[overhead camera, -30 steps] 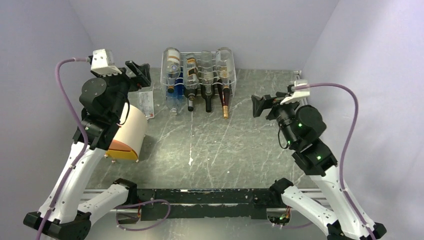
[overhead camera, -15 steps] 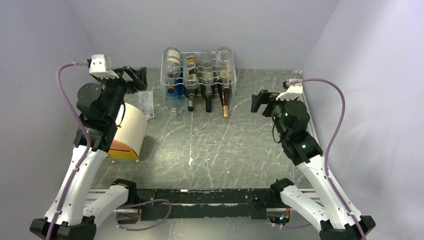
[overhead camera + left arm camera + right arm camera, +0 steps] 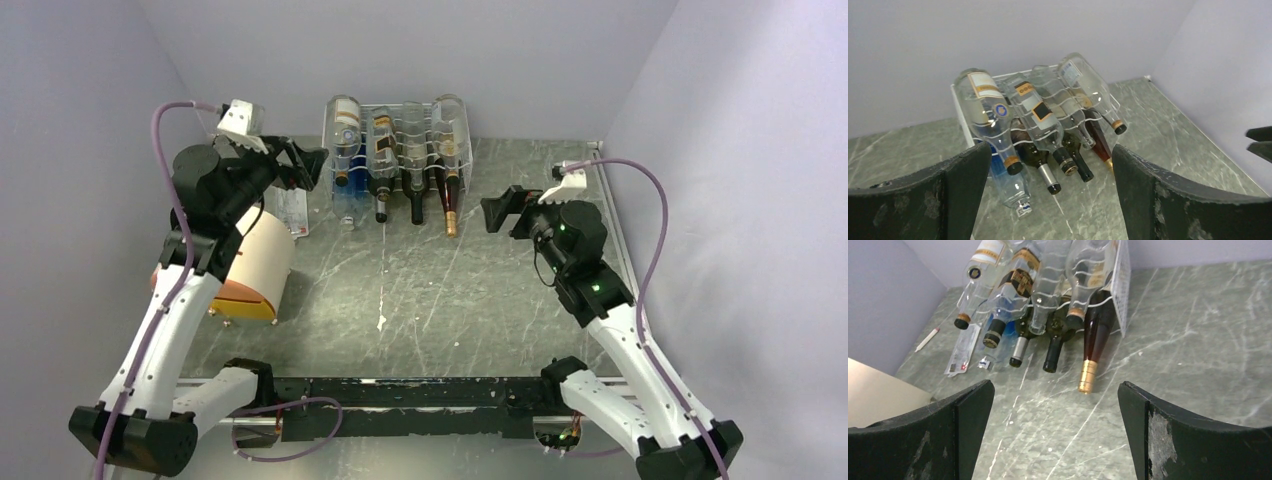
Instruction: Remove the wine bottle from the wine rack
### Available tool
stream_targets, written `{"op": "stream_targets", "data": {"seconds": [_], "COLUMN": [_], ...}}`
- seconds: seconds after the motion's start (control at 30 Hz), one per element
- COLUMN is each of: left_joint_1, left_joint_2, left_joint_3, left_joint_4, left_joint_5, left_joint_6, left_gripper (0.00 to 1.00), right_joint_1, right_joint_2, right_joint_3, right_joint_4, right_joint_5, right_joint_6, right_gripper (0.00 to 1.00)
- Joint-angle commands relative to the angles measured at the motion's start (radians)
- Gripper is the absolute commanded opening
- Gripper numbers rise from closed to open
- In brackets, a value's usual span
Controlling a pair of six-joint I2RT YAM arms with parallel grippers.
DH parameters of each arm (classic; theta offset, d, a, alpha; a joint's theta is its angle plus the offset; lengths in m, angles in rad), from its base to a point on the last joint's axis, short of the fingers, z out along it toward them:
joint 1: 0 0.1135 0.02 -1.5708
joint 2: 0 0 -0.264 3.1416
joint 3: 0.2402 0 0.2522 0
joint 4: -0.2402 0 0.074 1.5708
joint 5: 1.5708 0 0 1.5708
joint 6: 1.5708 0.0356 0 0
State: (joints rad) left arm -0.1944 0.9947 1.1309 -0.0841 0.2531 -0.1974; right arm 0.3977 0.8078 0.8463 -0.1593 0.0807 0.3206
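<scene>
White rack [image 3: 1120, 290] is faced by left gripper [image 3: 305, 165] and right gripper [image 3: 497, 210], both wide and empty. Reaching seems the step in hand; next, a bottle [image 3: 1096, 325] sticking out of the rack must be gripped.

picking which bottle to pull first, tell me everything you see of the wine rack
The wine rack is a boxy frame of thin white wire with wavy shelves in tiers. It stands upright on the grey marbled table, at its far edge near the back wall. Clear bottles lie on the upper tier, mostly dark ones below, necks pointing away from the wall.
</scene>
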Motion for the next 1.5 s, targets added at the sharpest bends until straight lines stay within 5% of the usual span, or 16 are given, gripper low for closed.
{"op": "stream_targets", "data": {"seconds": [0.0, 0.43, 0.77, 1.03, 1.47], "left_joint_1": [0.013, 0.016, 0.016, 0.018, 0.023], "left_joint_2": [0.061, 0.102, 0.104, 0.111, 0.123], "left_joint_3": [0.076, -0.004, -0.067, -0.074, -0.077], "left_joint_4": [-0.011, 0.003, 0.05, 0.057, 0.064], "left_joint_5": [0.147, 0.134, 0.245, 0.239, 0.274], "left_joint_6": [0.012, 0.077, 0.053, 0.04, 0.036], "left_gripper": [0.93, 0.93, 0.93, 0.93, 0.93], "right_joint_1": [-0.01, -0.024, -0.217, -0.234, -0.234], "right_joint_2": [0.07, 0.393, 0.656, 0.865, 1.149], "right_joint_3": [0.009, 0.148, 0.238, 0.299, 0.434], "right_joint_4": [0.055, 0.034, 0.182, 0.361, 0.572], "right_joint_5": [-0.094, -0.192, -0.556, -0.716, -0.807], "right_joint_6": [0.074, 0.145, 0.267, 0.375, 0.561], "right_gripper": [1.0, 1.0, 1.0, 1.0, 0.83]}}
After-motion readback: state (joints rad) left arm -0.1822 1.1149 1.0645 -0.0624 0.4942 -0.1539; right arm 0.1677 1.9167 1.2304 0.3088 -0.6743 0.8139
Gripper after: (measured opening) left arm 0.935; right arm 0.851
